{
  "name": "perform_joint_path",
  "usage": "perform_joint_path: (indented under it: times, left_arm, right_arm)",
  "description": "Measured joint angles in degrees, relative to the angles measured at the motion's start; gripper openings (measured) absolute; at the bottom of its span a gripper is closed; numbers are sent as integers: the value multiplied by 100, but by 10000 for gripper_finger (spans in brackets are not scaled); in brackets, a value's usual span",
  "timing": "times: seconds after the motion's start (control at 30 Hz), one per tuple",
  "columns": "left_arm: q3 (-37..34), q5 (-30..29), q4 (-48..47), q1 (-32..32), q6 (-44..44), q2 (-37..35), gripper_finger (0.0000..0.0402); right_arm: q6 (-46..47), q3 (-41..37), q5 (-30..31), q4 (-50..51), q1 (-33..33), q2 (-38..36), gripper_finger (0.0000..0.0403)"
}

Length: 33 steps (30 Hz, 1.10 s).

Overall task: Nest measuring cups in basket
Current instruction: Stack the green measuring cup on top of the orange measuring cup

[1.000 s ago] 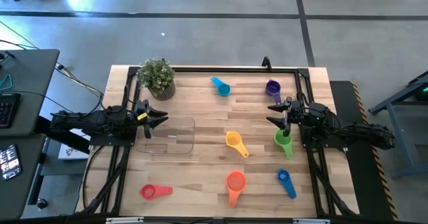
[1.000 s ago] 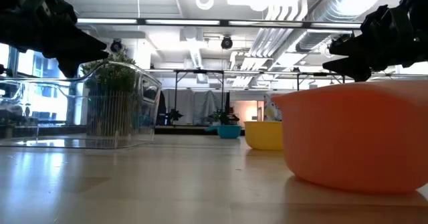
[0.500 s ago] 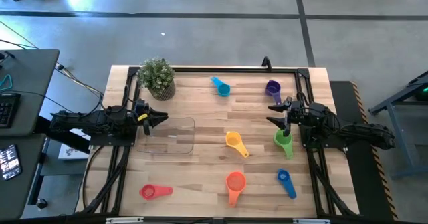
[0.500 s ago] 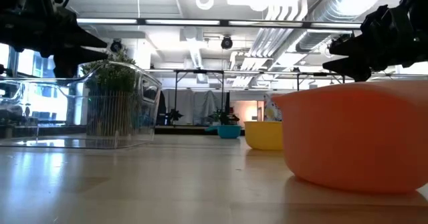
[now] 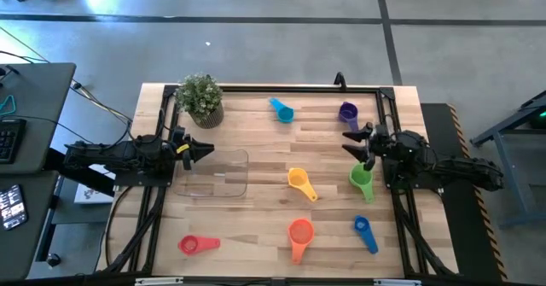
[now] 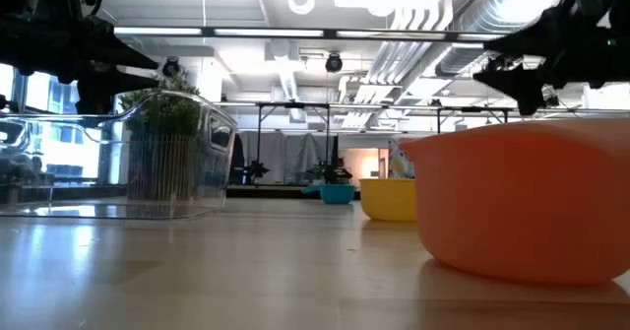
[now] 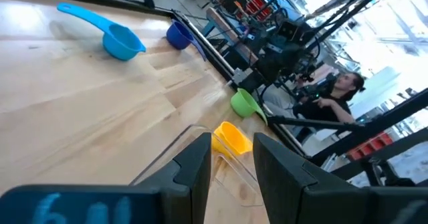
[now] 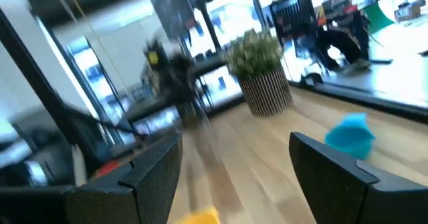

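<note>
Wooden table: seven measuring cups, basket, plant.

I see a light blue cup, purple cup, green cup, yellow cup, orange cup, blue cup and red-pink cup on pale striped wood; the basket looks clear.

Two dark fingers of the right gripper are seen spread apart. A potted plant is shown on the counter; a light blue cup lies nearby.
</note>
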<state>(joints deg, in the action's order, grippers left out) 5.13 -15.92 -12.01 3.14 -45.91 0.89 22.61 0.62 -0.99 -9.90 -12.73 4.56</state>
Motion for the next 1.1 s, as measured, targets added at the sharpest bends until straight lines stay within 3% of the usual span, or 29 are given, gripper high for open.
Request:
perform_joint_path:
  times: [0.4, 0.6, 0.7, 0.8, 0.97, 1.1]
  left_arm:
    - [0, -118, 5, 2, -92, 0, 104]
    - [0, -122, 7, 0, 146, 0, 104]
    - [0, -122, 9, 0, 148, 0, 104]
    - [0, -122, 9, 1, 152, 0, 104]
    - [0, -122, 7, 0, 180, 0, 104]
    - [0, -122, 7, 0, 320, 2, 104]
  right_arm:
    - [286, 0, 1260, -3497, 0, -2, 266]
    - [287, 591, 1349, -3463, 0, -2, 266]
    - [182, 1236, 1344, -2577, 0, -1, 266]
    - [273, 2103, 1406, -822, 2, 12, 266]
    - [1611, 3621, 1411, 2347, 2, 490, 266]
    - [2569, 4538, 1293, 4073, 2, 1183, 266]
